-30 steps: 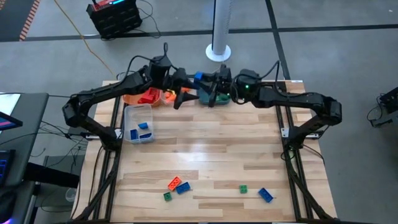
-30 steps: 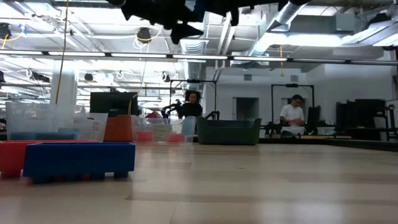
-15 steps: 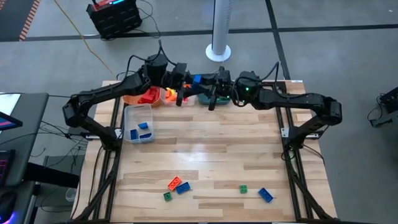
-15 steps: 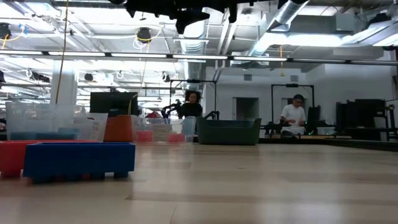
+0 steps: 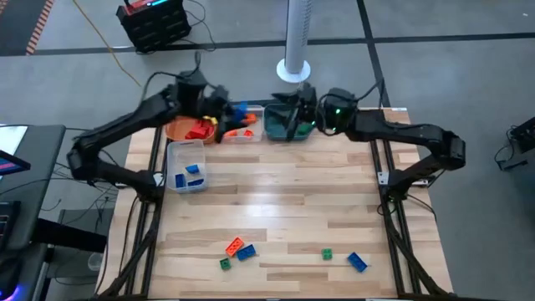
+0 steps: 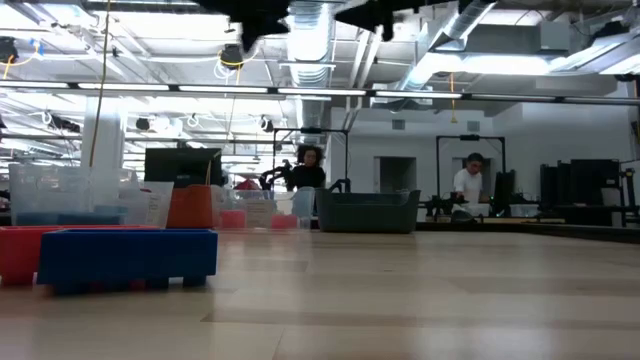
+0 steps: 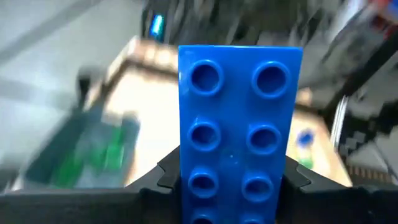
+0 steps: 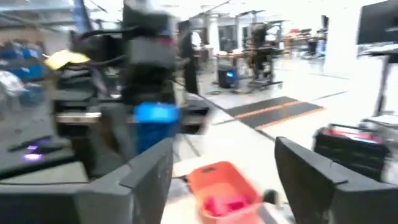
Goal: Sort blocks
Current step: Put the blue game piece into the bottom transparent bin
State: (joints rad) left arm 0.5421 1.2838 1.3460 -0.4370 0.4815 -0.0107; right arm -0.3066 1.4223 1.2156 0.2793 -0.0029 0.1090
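left gripper (image 7: pixel 233 180): up over the bins at the counter's far edge, jaws clamped on a blue 2x4 block (image 7: pixel 239 127); we see it held studs toward the wrist camera.
right gripper (image 8: pixel 224 174): over the teal bin (image 5: pixel 284 127), jaws spread wide, nothing in them.
sorted so far: red blocks in the orange bin (image 5: pixel 177 133); orange blocks in the small clear bin (image 5: pixel 242 134); 2 or 3 blue blocks in the larger clear bin (image 5: pixel 185 165); green pieces show in the teal bin from the left wrist view.
left on the counter (image 5: pixel 276 209): 5 blocks near the front edge, well apart from the bins — orange block (image 5: pixel 234 246), blue block (image 5: pixel 246 252), small green block (image 5: pixel 225 264), second green block (image 5: pixel 327 254), blue block at right (image 5: pixel 357 262).
progress: we judge most of it done; 1 blue in hand plus 5 loose.
next: we'd expect the held blue to go in the larger clear bin with the other blues.
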